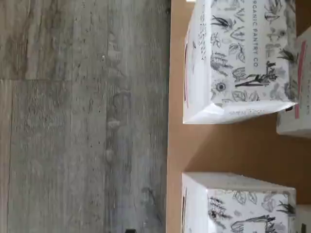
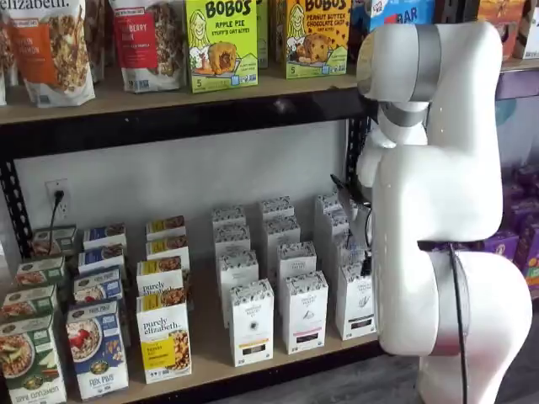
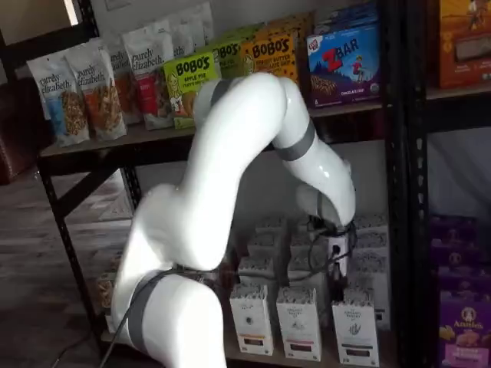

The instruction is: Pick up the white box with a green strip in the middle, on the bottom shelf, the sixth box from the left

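The white box [image 2: 356, 301] stands at the right end of the front row on the bottom shelf [image 2: 210, 369], with a dark strip low on its front. It shows in both shelf views [image 3: 354, 331]. My gripper [image 3: 338, 263] hangs from the wrist above and in front of it, just off the shelf's front edge, holding nothing. Its fingers are mostly hidden by the arm and a black cable. The wrist view looks down on two patterned white cartons [image 1: 240, 58] on the tan board [image 1: 218, 145]; which is the white box I cannot tell.
Two like white cartons [image 2: 304, 311] [image 2: 251, 322] stand left of the white box, with more rows behind. Cereal boxes [image 2: 164, 335] fill the shelf's left part. A black upright [image 3: 399, 192] rises at the right. Bags and snack boxes [image 2: 221, 42] sit on the upper shelf.
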Controlling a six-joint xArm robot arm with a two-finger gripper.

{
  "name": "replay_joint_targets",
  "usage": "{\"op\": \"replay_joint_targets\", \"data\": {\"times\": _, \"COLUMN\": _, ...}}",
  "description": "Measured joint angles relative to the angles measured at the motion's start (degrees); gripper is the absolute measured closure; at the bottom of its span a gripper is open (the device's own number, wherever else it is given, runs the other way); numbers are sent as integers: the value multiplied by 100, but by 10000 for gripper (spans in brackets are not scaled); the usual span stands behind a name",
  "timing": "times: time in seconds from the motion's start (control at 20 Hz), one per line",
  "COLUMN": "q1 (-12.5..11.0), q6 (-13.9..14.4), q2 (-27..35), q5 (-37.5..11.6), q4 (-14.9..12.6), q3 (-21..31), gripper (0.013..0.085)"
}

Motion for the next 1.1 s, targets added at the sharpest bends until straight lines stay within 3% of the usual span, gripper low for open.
{"op": "replay_joint_targets", "data": {"times": 0.1, "q1": -8, "q6": 210, "q2": 61, "q5": 407, "q4": -243, "q3": -210, "gripper": 130}}
{"op": "replay_joint_targets", "data": {"times": 0.2, "q1": -17, "q6": 259, "q2": 94, "q5": 525, "q4": -308, "q3": -287, "gripper": 130}}
{"op": "replay_joint_targets", "data": {"times": 0.5, "q1": -26, "q6": 60, "q2": 168, "q5": 203, "q4": -85, "q3": -273, "gripper": 130}}
{"op": "replay_joint_targets", "data": {"times": 1.1, "q1": 51, "q6": 312, "q2": 798, "q5": -58, "q4": -311, "q3": -805, "gripper": 130}}
